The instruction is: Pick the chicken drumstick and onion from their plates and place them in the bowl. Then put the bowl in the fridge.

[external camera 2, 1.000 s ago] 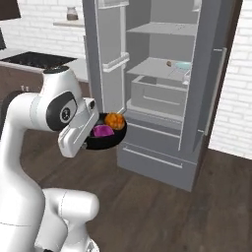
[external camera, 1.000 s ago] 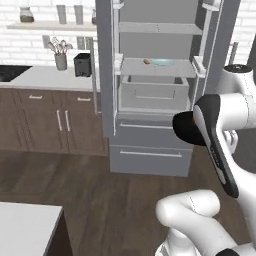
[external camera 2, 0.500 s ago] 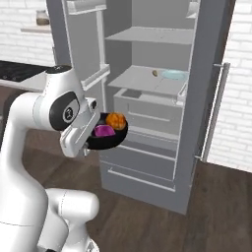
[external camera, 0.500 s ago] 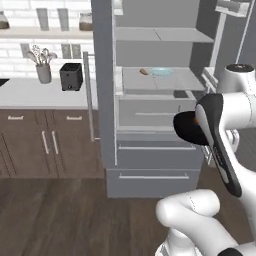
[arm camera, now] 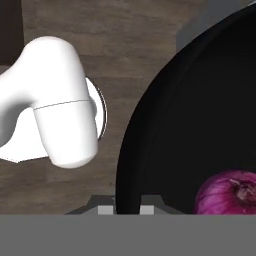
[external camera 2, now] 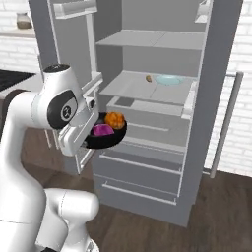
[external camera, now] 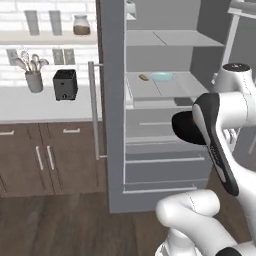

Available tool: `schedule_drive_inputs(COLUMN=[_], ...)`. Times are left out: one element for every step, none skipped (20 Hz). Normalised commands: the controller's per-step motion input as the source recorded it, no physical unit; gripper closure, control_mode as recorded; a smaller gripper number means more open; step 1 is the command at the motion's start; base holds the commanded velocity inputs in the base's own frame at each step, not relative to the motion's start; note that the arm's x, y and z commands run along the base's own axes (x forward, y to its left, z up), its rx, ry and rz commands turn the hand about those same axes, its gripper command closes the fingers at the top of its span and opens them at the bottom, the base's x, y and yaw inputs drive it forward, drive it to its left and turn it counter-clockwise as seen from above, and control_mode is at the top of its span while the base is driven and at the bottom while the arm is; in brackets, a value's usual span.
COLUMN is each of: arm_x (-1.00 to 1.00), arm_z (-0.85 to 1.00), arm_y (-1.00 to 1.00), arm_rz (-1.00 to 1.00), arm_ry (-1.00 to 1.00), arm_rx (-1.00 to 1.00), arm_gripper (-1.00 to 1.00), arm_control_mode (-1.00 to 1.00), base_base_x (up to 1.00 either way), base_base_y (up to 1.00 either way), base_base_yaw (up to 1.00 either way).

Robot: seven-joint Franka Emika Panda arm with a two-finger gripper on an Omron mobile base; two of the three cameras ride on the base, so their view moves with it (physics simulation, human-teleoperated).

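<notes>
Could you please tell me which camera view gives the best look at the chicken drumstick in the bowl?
The right base view: the chicken drumstick sits orange beside the onion in the black bowl, held up before the open fridge. In the left base view the arm hides it; the hand view catches the onion, not the drumstick.

No legible text, labels, brands, numbers or signs in any view. Surfaces checked: fridge door and shelves, bowl, jar on the wall shelf, toaster on the counter. All plain and unmarked.
</notes>
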Motion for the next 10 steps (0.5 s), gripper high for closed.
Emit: schedule_drive_inputs(arm_x=[0.0,0.0,0.0,0.0,0.0,0.0,0.0,0.0,0.0,0.0], arm_z=[0.0,0.0,0.0,0.0,0.0,0.0,0.0,0.0,0.0,0.0], arm_y=[0.0,0.0,0.0,0.0,0.0,0.0,0.0,0.0,0.0,0.0], arm_rz=[0.0,0.0,0.0,0.0,0.0,0.0,0.0,0.0,0.0,0.0], arm_ry=[0.0,0.0,0.0,0.0,0.0,0.0,0.0,0.0,0.0,0.0], arm_rx=[0.0,0.0,0.0,0.0,0.0,0.0,0.0,0.0,0.0,0.0], arm_gripper=[1.0,1.0,1.0,1.0,1.0,1.0,1.0,1.0,1.0,1.0], arm_control_mode=[1.0,1.0,1.0,1.0,1.0,1.0,1.0,1.0,1.0,1.0], base_base_x=[0.59,0.64,0.7,0.81,0.86,0.88,0.89,0.95,0.98,0.98], base_base_y=[0.11,0.17,0.17,0.19,0.19,0.18,0.09,0.03,0.05,0.06], base_base_yaw=[-0.34,-0.36,-0.35,-0.33,-0.28,-0.24,-0.21,-0.19,-0.19,-0.2])
